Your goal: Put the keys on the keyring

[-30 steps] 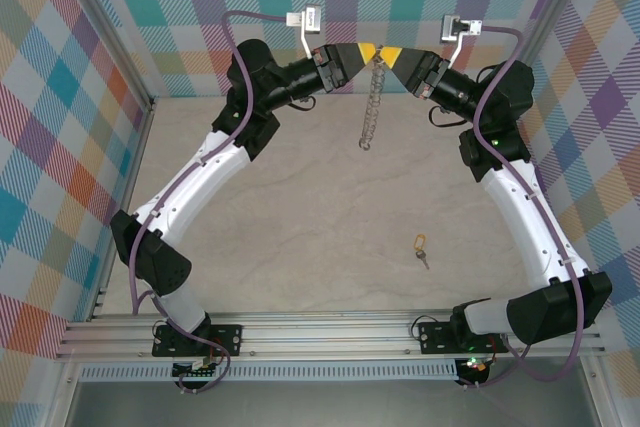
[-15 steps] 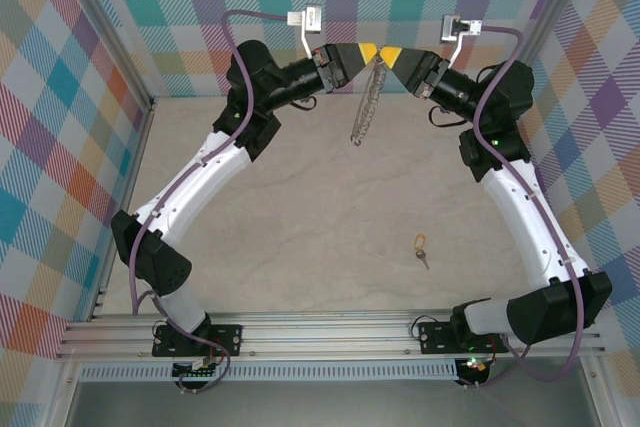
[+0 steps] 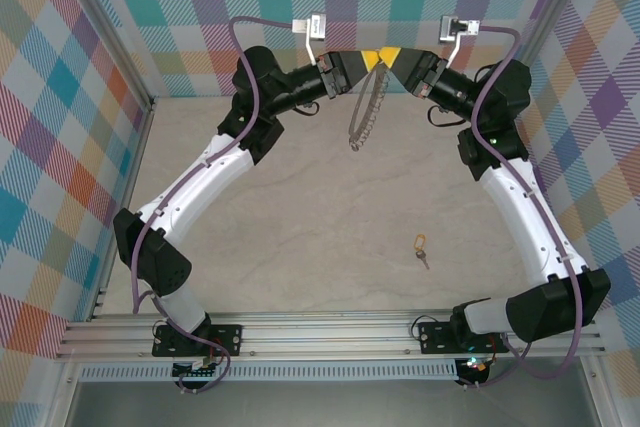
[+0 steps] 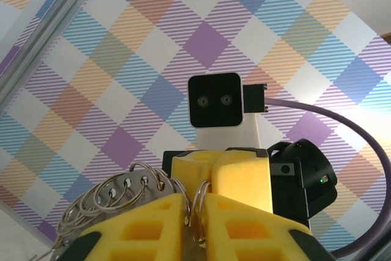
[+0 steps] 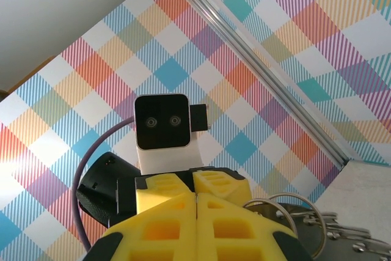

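Observation:
The keyring [image 3: 362,107], a floppy grey chain of small loops, hangs over the far middle of the table from where the two grippers meet tip to tip. My left gripper [image 3: 372,57] is shut on it: in the left wrist view two wire loops are pinched between its yellow fingers [image 4: 153,224], and the other loops of the keyring [image 4: 113,197] fan out to the left. My right gripper [image 3: 392,55] is shut, its fingers [image 5: 244,227] pressed together, with the keyring [image 5: 287,209] beside its right finger. The tiny gold-headed key [image 3: 420,246] lies on the table, near right.
Checked walls close in the table on the left, back and right. A metal rail [image 3: 330,332] runs along the near edge between the arm bases. Each wrist view faces the other arm's white camera block [image 4: 214,99] [image 5: 162,121].
The hanging keyring has swung to the left at its lower end. The left gripper has barely moved. The key has not moved.

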Robot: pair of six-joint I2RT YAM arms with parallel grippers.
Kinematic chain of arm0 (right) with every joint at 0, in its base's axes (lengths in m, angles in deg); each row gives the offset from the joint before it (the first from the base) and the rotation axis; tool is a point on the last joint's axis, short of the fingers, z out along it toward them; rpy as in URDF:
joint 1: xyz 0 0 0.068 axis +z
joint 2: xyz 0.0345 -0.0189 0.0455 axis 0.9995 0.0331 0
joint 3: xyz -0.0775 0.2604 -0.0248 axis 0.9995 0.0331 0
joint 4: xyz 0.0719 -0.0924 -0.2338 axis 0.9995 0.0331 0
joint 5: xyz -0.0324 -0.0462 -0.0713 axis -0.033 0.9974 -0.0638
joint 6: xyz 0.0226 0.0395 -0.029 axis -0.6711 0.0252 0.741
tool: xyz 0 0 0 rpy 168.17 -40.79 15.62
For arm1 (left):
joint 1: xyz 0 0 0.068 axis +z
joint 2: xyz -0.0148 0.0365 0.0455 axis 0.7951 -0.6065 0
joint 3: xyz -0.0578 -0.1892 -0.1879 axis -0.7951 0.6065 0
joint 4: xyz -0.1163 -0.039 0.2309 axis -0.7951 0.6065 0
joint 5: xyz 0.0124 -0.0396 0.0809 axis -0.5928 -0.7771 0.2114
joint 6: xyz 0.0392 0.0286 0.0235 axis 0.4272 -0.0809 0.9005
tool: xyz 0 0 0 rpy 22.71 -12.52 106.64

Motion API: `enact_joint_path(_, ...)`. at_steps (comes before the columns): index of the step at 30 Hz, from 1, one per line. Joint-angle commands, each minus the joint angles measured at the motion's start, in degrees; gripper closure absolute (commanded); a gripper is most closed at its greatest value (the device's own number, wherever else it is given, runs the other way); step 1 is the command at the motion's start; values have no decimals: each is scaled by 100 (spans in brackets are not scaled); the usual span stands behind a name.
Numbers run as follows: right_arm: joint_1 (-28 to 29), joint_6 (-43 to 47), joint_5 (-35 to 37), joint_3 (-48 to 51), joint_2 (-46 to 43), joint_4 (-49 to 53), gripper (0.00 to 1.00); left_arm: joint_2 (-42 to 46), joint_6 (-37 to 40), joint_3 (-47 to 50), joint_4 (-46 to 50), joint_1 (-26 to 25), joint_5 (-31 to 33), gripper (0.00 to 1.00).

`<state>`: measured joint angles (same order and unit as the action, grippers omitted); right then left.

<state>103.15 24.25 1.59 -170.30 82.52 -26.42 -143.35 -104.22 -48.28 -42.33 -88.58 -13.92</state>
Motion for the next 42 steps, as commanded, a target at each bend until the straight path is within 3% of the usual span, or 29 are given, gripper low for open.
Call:
enact_joint_path(1, 33, -17, 40, -21, -52, -327, 100, 218, 23, 43, -247, -80, 3, 91)
enact_joint_path(3, 33, -9, 9, -16, -65, -307, 100, 221, 28, 35, -260, -81, 23, 100)
enact_joint_path(6, 22, 76, 11, -16, -111, -113, 96, 227, 187, -28, -118, -81, 33, 100)
enact_joint_path(10, -167, 234, 9, -30, -325, 364, 58, 243, 796, -337, 600, -77, -72, 100)
enact_joint_path(12, -395, 292, -53, -22, -492, 677, 52, 221, 1213, -576, 1081, -73, -184, 100)
enact_joint_path(17, -755, 541, -334, -62, -810, 1492, 51, 172, 2369, -1178, 2165, -60, -583, 100)
enact_joint_path(24, -773, 1447, -1110, -803, -768, 2737, 54, -111, 3772, -2265, 3998, -64, -1212, 100)
enact_joint_path(31, -751, 1401, -1861, -1363, -516, 2827, 63, -131, 4153, -2449, 4297, -64, -1409, 100)
enact_joint_path(42, -452, 1509, -2037, -1462, -394, 2961, 66, -172, 4342, -2534, 4452, -64, -1611, 100)
